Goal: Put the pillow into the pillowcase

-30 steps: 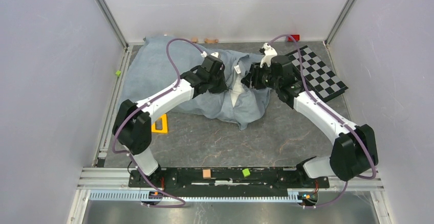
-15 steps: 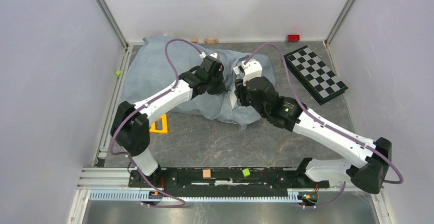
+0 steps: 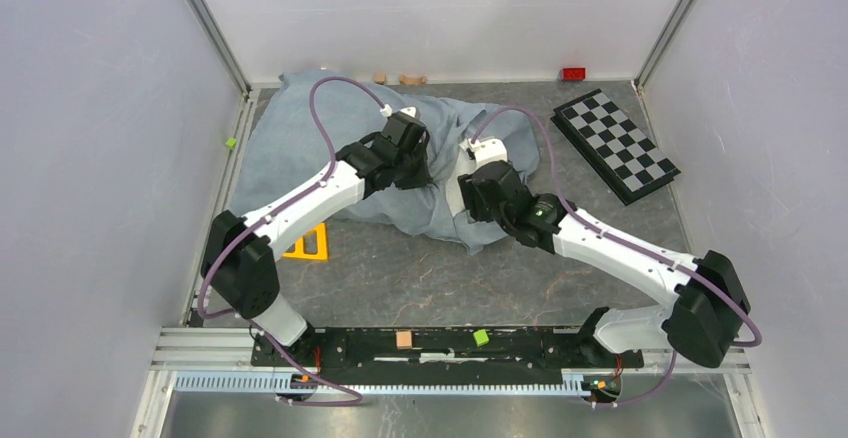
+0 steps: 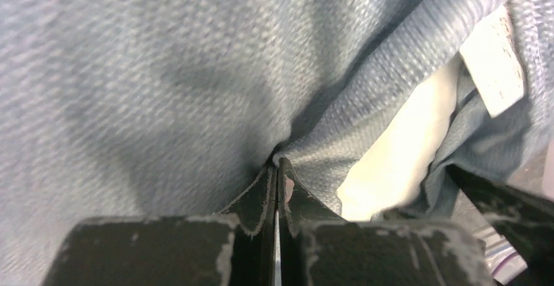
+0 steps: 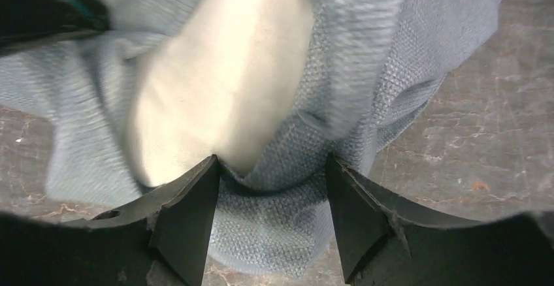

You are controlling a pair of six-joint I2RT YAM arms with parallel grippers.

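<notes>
Left gripper (image 4: 276, 168): my dark fingers (image 4: 256, 201) are pressed together, and a ridge of the big wrinkled light blue-grey cloth pillowcase (image 4: 163, 70) is pinched between the tips.
Right gripper (image 5: 271, 165): fingers (image 5: 186, 224) spread wide, straddling a bulge of that blue-grey cloth. Nothing is clamped, and the tips rest against the fabric on either side.
Pillowcase: it lies heaped across the far left and middle of the grey stone-patterned table (image 3: 420, 278). Both my wrists sit over its near right end.
Pillow: the plump plain white fabric pillow (image 5: 215, 83) is mostly inside the sack. From above only a pale sliver peeks out between my two grippers. My right wrist view shows its white end bulging from the opening, just beside the right gripper's fingertip on the left there.
Opening: the blue-grey hem folds back around the white fabric, and a small white sewn-in label (image 4: 493, 70) hangs at the edge.
Checkered board (image 3: 615, 145): a black-and-white slab at the far right, apart from the cloth.
Yellow triangular frame (image 3: 308, 245): flat on the table, just beside the pillowcase's near edge and under my left forearm.
</notes>
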